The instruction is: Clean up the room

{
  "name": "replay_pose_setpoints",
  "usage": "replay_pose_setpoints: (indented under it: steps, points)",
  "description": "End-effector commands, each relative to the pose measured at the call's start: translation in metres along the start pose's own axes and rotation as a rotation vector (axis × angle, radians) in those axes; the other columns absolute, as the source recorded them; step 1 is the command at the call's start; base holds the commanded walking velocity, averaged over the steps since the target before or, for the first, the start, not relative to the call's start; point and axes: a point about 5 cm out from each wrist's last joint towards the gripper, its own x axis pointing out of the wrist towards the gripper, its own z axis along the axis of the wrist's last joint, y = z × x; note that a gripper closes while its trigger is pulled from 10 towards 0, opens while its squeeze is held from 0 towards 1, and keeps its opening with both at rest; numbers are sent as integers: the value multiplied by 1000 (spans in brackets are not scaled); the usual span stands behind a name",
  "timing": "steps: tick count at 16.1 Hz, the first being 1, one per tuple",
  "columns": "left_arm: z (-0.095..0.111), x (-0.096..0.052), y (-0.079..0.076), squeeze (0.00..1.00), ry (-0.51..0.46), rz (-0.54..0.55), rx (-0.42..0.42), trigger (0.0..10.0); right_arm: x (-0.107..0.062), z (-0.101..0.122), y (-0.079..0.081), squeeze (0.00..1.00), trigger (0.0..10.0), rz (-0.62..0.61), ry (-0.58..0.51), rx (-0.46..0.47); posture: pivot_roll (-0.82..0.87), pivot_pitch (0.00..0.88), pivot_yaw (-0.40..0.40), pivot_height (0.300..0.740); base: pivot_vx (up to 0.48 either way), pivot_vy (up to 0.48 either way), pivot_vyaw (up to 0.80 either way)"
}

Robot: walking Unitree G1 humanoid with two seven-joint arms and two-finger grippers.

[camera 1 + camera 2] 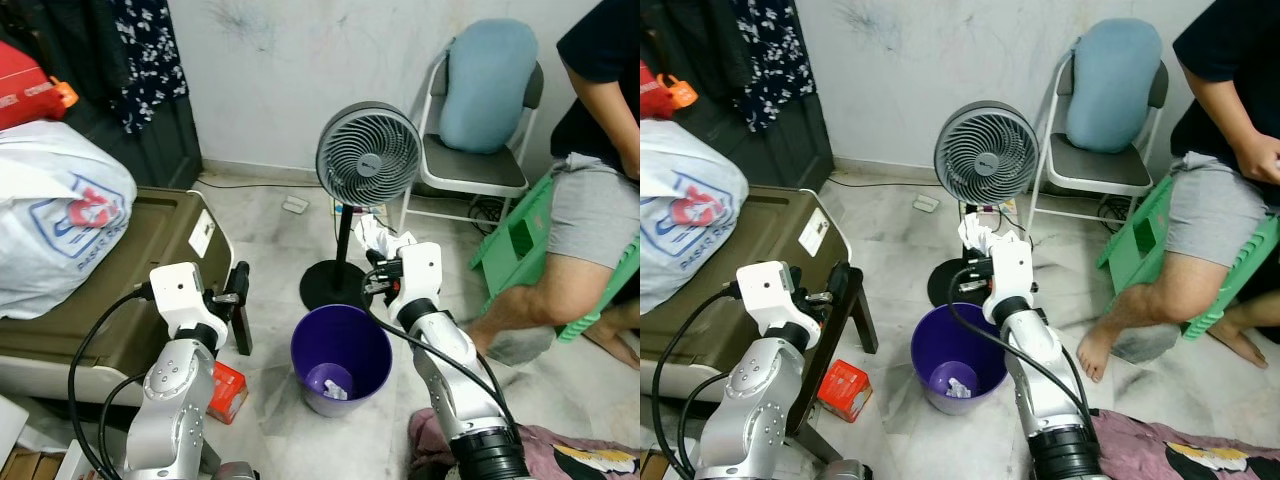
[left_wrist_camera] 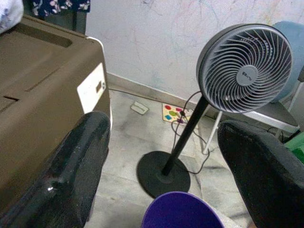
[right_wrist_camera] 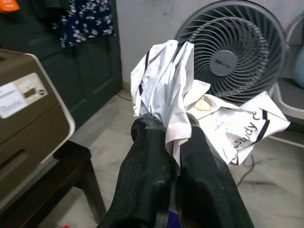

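My right gripper [image 1: 378,268] is shut on a crumpled white paper with black print [image 3: 174,83]. It holds the paper [image 1: 374,236] just beyond the far rim of a purple bin [image 1: 372,343] that stands on the marble floor. A small white scrap lies at the bottom of the bin. My left gripper [image 2: 164,183] is open with nothing between its fingers. It hovers left of the bin, beside the brown box, and one black finger [image 1: 242,318] shows in the left eye view.
A grey pedestal fan [image 1: 368,155] stands right behind the bin. A brown storage box [image 1: 150,250] carrying a white plastic bag [image 1: 55,215] is on the left, with a red carton [image 1: 228,392] on the floor. A folding chair [image 1: 478,170] and a seated person [image 1: 590,210] are on the right.
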Motion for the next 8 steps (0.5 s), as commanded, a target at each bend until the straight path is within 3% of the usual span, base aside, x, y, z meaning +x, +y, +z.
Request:
replay_pose_setpoints:
  steps: [1, 6, 8]
  points:
    - [2, 0, -1, 0, -5, -11, -2, 10000, 0, 3, 0, 0, 10000, -3, -8, 5, 99, 0, -44, 740, 0, 0, 0]
    - [3, 0, -1, 0, -5, -14, 4, 10000, 1, 3, 1, 0, 10000, -3, -10, 5, 100, 0, -42, 740, 0, 0, 0]
    - [4, 1, -1, 0, -6, -14, 7, 10000, 2, 4, 1, 0, 10000, -2, -11, 4, 99, 0, -40, 740, 259, 0, 0]
